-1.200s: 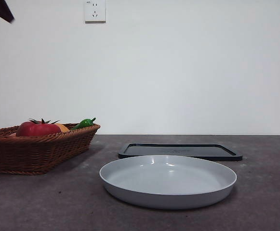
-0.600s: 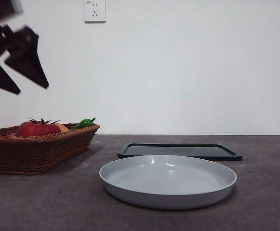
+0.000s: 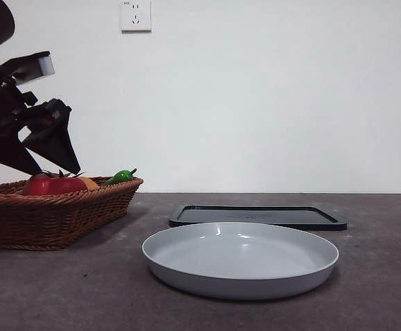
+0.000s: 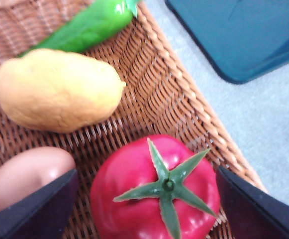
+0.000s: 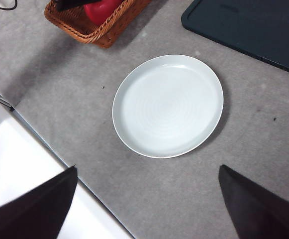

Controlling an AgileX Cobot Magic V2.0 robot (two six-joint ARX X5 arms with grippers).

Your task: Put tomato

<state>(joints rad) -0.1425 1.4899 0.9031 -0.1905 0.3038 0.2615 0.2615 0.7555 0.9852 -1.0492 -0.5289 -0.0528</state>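
The red tomato [image 4: 154, 191] with its green stem cap lies in the wicker basket [image 3: 48, 221] at the table's left, near the basket's rim. It also shows in the front view [image 3: 52, 185] and the right wrist view [image 5: 102, 10]. My left gripper [image 4: 144, 199] is open, just above the tomato, one jaw on each side of it and neither touching it. In the front view the left gripper [image 3: 57, 171] hangs over the basket. My right gripper [image 5: 144, 199] is open and empty, high above the table near the empty grey plate [image 5: 167, 105].
The basket also holds a yellow-orange fruit [image 4: 57, 89], a green pepper [image 4: 89, 25] and a pale pinkish egg-shaped thing [image 4: 27, 172]. The grey plate [image 3: 240, 258] sits mid-table in front of a flat dark tray [image 3: 257, 216]. The table's edge [image 5: 49, 149] shows in the right wrist view.
My left arm has come down from the top left corner to just over the basket and the tomato. The tomato, plate and tray have not moved.
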